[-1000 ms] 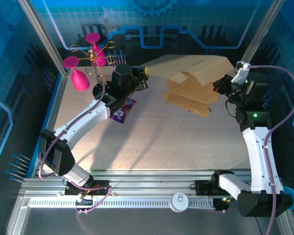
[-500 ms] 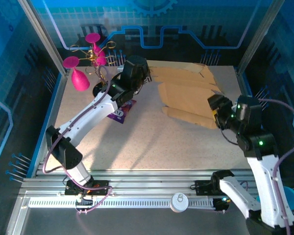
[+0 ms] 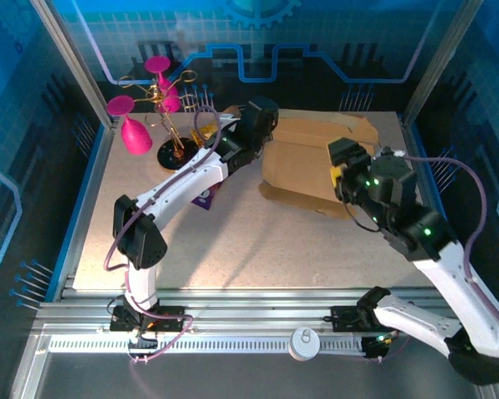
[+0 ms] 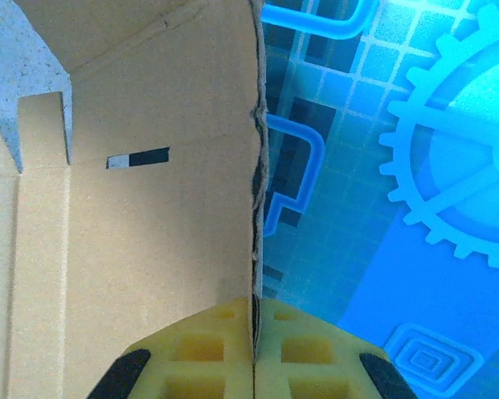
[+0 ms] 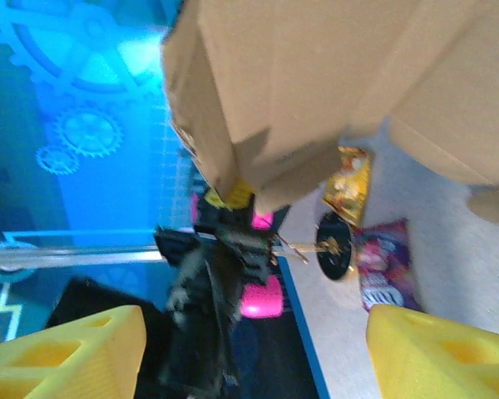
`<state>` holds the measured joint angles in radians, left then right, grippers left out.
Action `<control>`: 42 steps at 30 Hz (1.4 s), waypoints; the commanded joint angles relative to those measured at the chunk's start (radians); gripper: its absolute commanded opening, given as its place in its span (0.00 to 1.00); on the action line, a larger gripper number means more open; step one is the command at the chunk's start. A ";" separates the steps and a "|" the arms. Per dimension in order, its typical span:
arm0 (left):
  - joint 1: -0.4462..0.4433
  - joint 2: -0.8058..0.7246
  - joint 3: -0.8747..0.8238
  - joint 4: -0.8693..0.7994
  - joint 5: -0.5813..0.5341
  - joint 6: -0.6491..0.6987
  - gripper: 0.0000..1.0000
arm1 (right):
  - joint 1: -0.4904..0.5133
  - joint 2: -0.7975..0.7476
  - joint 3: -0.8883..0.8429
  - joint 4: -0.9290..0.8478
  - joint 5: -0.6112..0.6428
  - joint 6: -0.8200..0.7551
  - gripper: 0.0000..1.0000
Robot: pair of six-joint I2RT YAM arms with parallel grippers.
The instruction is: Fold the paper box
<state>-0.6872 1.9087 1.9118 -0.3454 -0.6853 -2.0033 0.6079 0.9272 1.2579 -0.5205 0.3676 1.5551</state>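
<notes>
Left gripper [image 4: 254, 337] pinching box [image 3: 295, 166] wall, worktop [image 3: 258, 245] far edge; right gripper [image 5: 249, 353] spread, empty. Steady wall; fold flap along crease.

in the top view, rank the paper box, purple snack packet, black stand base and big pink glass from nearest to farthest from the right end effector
From the right end effector:
1. paper box, directly beside it, just to the left.
2. purple snack packet, well to the left, slightly nearer the arm bases.
3. black stand base, further left and further back.
4. big pink glass, at the far left edge.
</notes>
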 commanded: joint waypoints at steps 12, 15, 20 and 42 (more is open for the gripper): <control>-0.014 -0.057 -0.056 0.048 -0.034 -0.055 0.00 | -0.038 0.316 0.115 0.333 0.116 -0.031 0.63; -0.016 -0.062 -0.065 0.055 -0.024 -0.049 0.00 | -0.059 0.342 0.124 0.343 0.109 -0.025 0.53; -0.017 -0.064 -0.072 0.067 -0.021 -0.040 0.00 | -0.091 0.370 0.149 0.269 0.082 -0.002 0.46; 0.013 -0.230 -0.183 0.037 0.199 0.138 0.73 | -0.314 0.350 0.157 0.160 -0.210 -0.038 0.00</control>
<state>-0.6960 1.8069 1.7531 -0.2642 -0.5865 -1.9293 0.3557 1.3075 1.4063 -0.3454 0.2729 1.5532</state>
